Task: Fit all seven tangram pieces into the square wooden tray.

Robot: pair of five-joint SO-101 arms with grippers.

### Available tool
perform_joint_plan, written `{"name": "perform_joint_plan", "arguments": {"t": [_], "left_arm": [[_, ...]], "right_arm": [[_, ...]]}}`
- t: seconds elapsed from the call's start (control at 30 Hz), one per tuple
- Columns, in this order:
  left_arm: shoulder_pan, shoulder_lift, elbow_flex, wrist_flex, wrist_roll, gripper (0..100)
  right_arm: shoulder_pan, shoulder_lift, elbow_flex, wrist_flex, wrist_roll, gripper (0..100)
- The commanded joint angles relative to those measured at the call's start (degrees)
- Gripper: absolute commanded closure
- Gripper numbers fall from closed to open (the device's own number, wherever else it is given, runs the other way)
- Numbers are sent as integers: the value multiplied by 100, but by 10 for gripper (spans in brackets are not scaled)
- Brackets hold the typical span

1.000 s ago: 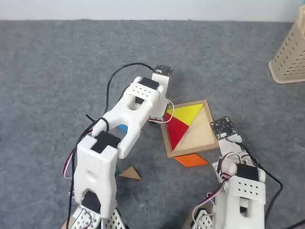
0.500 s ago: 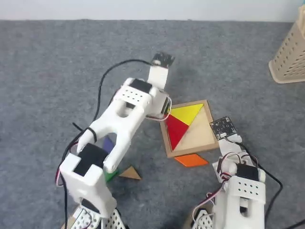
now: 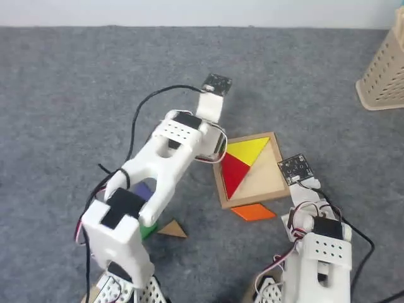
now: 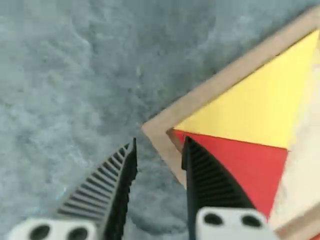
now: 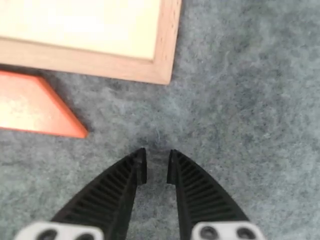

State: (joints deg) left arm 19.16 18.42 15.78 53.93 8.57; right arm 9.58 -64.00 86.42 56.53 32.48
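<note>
Wooden tray [image 3: 265, 178] holds yellow triangle [image 3: 247, 150] and red triangle [image 3: 233, 172]. Left gripper [image 4: 157, 150] open, empty, straddling tray corner. Right gripper [image 5: 156, 165] barely parted over carpet, near orange piece [image 5: 30, 105].

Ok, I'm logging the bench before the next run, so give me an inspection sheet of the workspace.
Surface: grey carpet.
Job's things: wooden tray holds yellow triangle and red triangle; orange parallelogram beside it; tan triangle, purple piece and green piece by the left arm.
Clutter: nothing seen.
Claws: left claw open over the tray's corner; right claw slightly open, empty, above carpet.
Cables: black cable loops over the left arm.
Surroundings: beige perforated container at the edge.
</note>
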Motion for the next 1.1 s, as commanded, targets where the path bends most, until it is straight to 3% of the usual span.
{"name": "perform_joint_plan", "arguments": {"t": [0.0, 0.27, 0.67, 0.93, 1.07], "left_arm": [[26, 44, -277, -70, 123, 852], [-62, 26, -259, 62, 132, 855], [-1108, 53, -673, 378, -158, 855], [-976, -1240, -541, 800, -448, 855], [-18, -2171, 769, 299, -765, 855]], "right_arm": [[75, -127, -26, 40, 70, 908], [75, -127, -26, 40, 70, 908], [75, -127, -26, 40, 70, 908], [75, -127, -26, 40, 70, 908], [75, -127, -26, 40, 70, 908]]}}
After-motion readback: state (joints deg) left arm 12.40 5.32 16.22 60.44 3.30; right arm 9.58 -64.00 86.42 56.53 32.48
